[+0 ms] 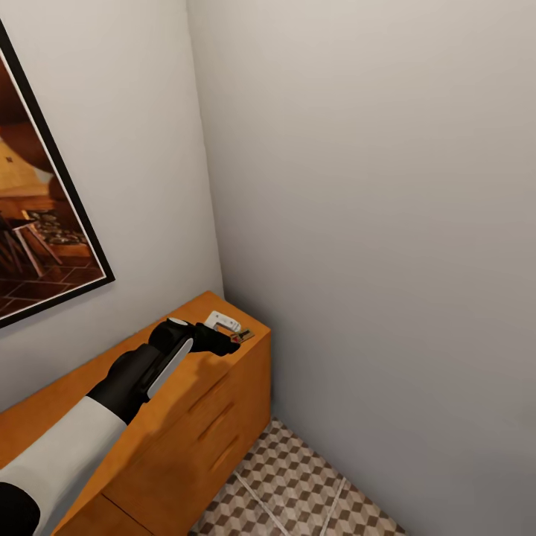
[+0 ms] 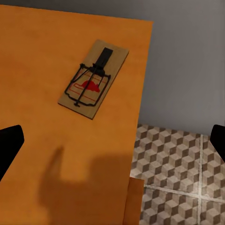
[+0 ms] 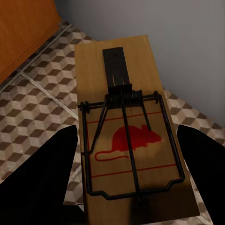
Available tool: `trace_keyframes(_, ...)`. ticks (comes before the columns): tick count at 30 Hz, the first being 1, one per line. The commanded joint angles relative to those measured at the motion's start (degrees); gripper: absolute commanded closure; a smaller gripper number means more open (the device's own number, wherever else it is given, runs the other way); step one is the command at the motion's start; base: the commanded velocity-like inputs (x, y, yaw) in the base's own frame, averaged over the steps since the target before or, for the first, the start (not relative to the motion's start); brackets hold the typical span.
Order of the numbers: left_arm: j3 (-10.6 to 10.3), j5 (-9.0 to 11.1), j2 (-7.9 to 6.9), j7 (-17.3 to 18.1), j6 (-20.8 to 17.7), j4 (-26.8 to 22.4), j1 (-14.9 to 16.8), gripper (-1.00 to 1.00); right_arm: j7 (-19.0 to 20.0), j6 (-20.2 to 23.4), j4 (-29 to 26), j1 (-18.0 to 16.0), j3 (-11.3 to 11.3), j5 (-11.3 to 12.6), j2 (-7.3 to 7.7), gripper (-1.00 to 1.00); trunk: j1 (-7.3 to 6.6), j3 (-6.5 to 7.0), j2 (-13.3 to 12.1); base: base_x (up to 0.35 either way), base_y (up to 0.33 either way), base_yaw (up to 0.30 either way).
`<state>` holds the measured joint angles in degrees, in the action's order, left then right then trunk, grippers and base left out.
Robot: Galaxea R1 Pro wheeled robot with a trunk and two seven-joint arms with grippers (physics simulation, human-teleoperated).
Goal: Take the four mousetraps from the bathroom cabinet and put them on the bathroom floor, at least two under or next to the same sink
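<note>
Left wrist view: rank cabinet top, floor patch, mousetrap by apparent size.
1. Cabinet top, largest by far.
2. Floor patch.
3. Mousetrap, smallest.
Apparent size only: the floor lies farther from the camera.

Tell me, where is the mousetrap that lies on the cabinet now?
In the left wrist view the mousetrap lies flat on the cabinet top, near its end edge by the grey wall. The left gripper hovers open above it, not touching.

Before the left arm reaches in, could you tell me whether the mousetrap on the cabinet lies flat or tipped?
Flat: the mousetrap rests face up on the cabinet top, wire and red mark upward, near the corner.
</note>
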<state>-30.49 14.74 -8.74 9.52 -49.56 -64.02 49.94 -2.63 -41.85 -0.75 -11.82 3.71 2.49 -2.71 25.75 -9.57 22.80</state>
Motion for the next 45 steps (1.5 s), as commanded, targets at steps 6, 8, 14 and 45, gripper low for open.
trace_keyframes(6, -0.1, -0.1, 0.01, 0.1, -0.2, 0.6, 0.1, -1.00, -0.2, -0.1, 0.0, -0.1, 0.4, 0.2, -0.01, 1.00, 0.03, -0.12, 0.1, 0.100, 0.038, 0.000)
trace_keyframes(8, -0.1, -0.1, 0.02, 0.1, -0.1, 0.8, 0.1, -1.00, -0.2, 0.2, 0.0, 0.0, 0.4, 0.2, -0.01, 1.00, 0.03, -0.12, 0.1, 0.246, 0.103, 0.000)
trace_keyframes(14, -0.1, -0.1, 0.00, 0.1, -0.1, 1.0, 0.1, -1.00, -0.1, 1.0, 0.0, -0.1, 0.4, 0.2, -0.01, 1.00, 0.03, -0.12, 0.1, 0.193, 0.051, 0.000)
trace_keyframes(45, -1.7, -0.1, 0.04, 0.1, 0.3, 1.4, 0.1, -1.00, -0.2, 1.1, 0.0, -0.1, 0.4, 0.2, -0.72, 1.00, 0.03, -0.52, 0.1, 0.006, 0.001, 0.000)
